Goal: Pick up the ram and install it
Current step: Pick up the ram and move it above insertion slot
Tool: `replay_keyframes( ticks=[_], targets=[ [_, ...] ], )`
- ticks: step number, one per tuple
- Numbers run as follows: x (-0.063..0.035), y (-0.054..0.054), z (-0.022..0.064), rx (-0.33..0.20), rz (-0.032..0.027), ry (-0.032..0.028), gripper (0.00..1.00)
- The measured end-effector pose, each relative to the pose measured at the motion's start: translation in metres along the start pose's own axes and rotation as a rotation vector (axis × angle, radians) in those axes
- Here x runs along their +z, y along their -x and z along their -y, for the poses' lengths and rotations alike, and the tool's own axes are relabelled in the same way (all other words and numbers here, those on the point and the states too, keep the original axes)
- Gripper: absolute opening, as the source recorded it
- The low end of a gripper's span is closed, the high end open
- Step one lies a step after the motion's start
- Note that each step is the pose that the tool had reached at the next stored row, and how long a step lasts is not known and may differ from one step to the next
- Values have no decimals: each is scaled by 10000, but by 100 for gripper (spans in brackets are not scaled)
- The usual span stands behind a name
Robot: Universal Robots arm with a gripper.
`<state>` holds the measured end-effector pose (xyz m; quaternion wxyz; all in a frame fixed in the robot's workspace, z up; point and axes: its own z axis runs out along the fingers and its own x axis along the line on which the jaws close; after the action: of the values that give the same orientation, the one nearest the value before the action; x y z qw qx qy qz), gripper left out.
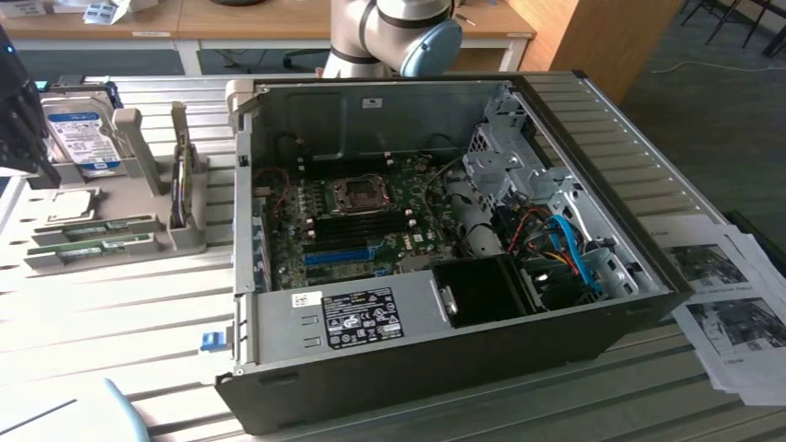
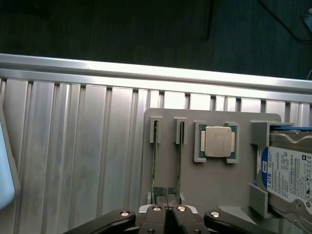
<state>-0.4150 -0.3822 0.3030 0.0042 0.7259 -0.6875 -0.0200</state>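
Ram (image 2: 155, 161): thin green stick standing on its long edge in a slot of a matte grey holder (image 2: 214, 185), seen edge-on from my wrist. A second ram stick (image 2: 179, 161) runs parallel just beside it in its own slot. One end of each stick sits in a small grey U-shaped bracket.

My gripper (image 2: 165, 193): jaws pressed together with nothing between them. The dark dotted pads (image 2: 159, 191) hang over the strip between the two sticks. I cannot tell whether they touch anything.

Same holder, further along: a square pocket holds a CPU (image 2: 217, 141) with a flat silvery lid and a green rim. Beyond that, raised brackets carry a hard drive (image 2: 287, 170), silver with a blue-and-white label.

The holder rests on a table (image 2: 73, 146) of shiny ribbed aluminium slats.

At the exterior view's right of the holder, apart from it, is an open computer case (image 1: 406, 368), dark shell outside and pale bare metal inside. Contents:
- a green motherboard (image 1: 418, 241) with a square socket (image 1: 360, 191) and a bright blue slot (image 1: 338, 255)
- a black boxy shroud (image 1: 491, 290)
- blue and orange cables (image 1: 568, 249)

Printed paper sheets (image 1: 724, 304) lie at the exterior view's right of the case.
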Motion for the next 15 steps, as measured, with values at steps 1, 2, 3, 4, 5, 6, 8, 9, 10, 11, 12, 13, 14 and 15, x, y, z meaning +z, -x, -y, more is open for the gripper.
replay_keyframes(
  ticks=[1,2,3,4,5,6,8,9,10,11,12,13,14,15],
  targets=[
    [12,0,0,0,0,0,9],
    [26,-1,1,0,-1,0,9],
    [40,-1,1,0,0,-1,9],
    [55,-1,2,0,0,-1,9],
    [68,-2,2,0,0,0,9],
    [84,-2,3,0,0,-1,9],
    [109,-3,4,0,0,0,9],
    [121,-3,4,0,0,-1,9],
    [136,-3,4,0,0,0,9],
    [151,-4,5,0,-1,0,9],
    [168,-4,6,0,-1,1,9],
    [185,-4,6,0,-1,1,9],
    [204,-5,7,0,0,-1,9],
    [223,-5,8,0,-1,0,9]
  ],
)
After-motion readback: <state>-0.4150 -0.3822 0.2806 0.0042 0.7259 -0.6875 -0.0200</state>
